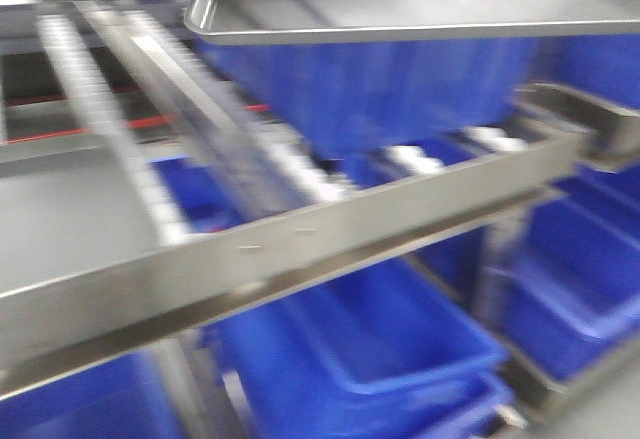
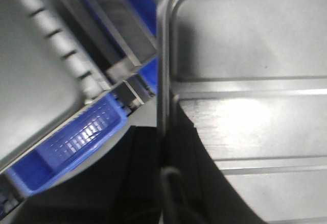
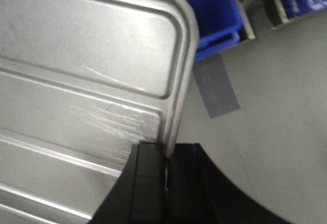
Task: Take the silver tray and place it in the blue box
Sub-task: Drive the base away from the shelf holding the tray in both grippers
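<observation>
Silver tray [image 1: 420, 14] held up, top right of front view, above roller rack [image 1: 300, 229]; blue box [image 1: 380, 89] just below it. Right gripper [image 3: 166, 168] pinching rim. Left gripper [image 2: 164, 183] looks clamped on opposite rim, in shadow. Risk: thin-rim holds only; arms out of sync could twist tray, rim slips, tray drops on rack.

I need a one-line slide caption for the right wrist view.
Right pincer grips the silver tray by its rim above a grey floor, blue crates behind.

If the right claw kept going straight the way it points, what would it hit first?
The silver tray itself: the right gripper is clamped on its rim, which runs straight ahead. Beyond the tray's corner sits a blue bin, but its depth is unclear.
</observation>
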You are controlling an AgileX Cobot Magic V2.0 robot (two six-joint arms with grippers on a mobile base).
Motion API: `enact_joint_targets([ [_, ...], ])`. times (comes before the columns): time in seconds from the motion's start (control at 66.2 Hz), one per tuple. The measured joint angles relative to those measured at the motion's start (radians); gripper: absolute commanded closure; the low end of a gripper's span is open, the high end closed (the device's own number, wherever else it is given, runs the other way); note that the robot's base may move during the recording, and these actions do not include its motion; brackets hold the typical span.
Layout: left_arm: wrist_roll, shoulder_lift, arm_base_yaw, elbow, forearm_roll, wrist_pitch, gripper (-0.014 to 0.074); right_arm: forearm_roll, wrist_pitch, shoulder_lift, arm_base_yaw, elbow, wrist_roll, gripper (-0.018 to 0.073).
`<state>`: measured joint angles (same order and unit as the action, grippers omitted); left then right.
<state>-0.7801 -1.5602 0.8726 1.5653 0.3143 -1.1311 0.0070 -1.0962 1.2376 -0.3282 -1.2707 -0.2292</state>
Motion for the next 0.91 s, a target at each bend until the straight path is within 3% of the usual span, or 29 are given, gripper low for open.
enact_joint_targets([
  [0.907, 0.000, 0.000, 0.000, 0.000, 0.000, 0.002, 0.0701, 0.000, -0.002, 0.000, 0.000, 0.000, 0.000, 0.0501],
])
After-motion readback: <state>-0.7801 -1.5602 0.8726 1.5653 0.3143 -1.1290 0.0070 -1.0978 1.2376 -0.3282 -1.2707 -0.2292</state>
